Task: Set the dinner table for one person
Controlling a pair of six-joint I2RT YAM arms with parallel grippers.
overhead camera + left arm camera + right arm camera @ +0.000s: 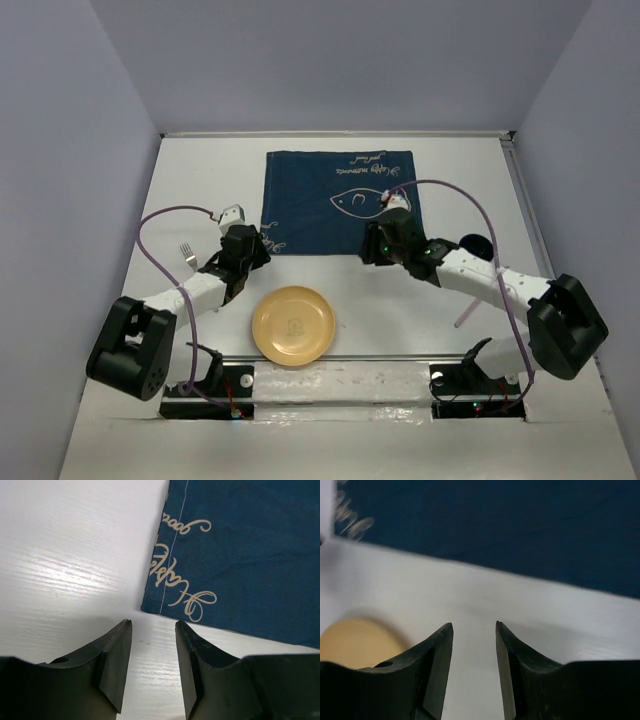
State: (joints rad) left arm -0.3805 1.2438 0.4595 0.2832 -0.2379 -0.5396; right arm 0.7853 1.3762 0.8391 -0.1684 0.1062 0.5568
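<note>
The dinner table (200, 180) is a white tabletop. On it a dark blue placemat (338, 200) with cream lettering lies at the back centre. A yellow plate (293, 325) sits near the front edge, and a fork (186, 255) lies at the left. My left gripper (262, 248) hovers at the placemat's near-left corner. In the left wrist view it (153, 625) is open over bare table, with the placemat (240, 555) just ahead. My right gripper (368, 250) is at the mat's near edge. In the right wrist view it (474, 625) is open and empty, with the placemat (495, 525) ahead and the plate (355, 642) at lower left.
A dark blue round object (474, 245) sits partly hidden behind my right arm. A thin pale stick (467, 312) lies beside that arm. Lavender walls border the table on three sides. The arm bases stand at the near edge.
</note>
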